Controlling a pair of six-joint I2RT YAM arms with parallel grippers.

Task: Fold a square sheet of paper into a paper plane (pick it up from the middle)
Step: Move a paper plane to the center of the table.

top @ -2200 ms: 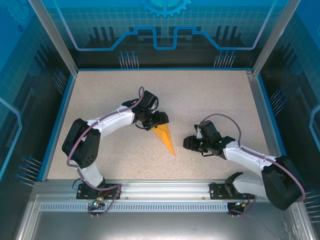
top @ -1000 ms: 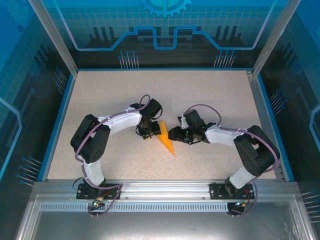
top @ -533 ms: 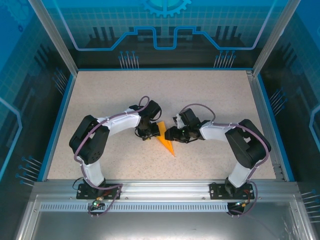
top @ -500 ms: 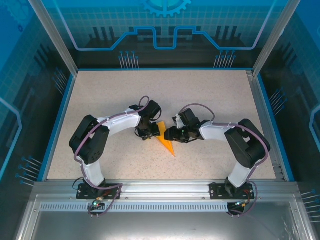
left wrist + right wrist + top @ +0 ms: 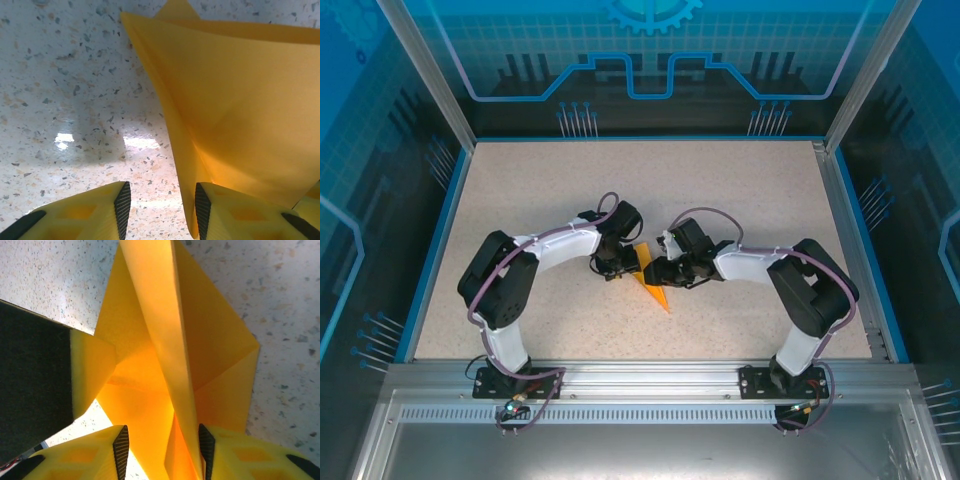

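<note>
The sharp nose of the narrow orange-yellow paper plane [image 5: 659, 294] lies nearest my side of the speckled beige desk [image 5: 740, 190]. Its long axis runs from that nose away from me and a little leftwards, widening toward the tail.

The right pincer [image 5: 160, 442] sits over the plane's body, reaching in from the right. Its jaws stand apart, astride the raised centre ridge, which runs between the pads closer to one of them. Nothing is pinched yet.

Just beyond, at the tail's left edge, is the left pincer [image 5: 160, 205]. Its jaws are also apart, with bare desk between them, and the plane's folded edge touches the inner pad of one finger [image 5: 202, 212].

I judge the right arm the better placed, since its closing line crosses the ridge and shutting should squeeze it flat.
</note>
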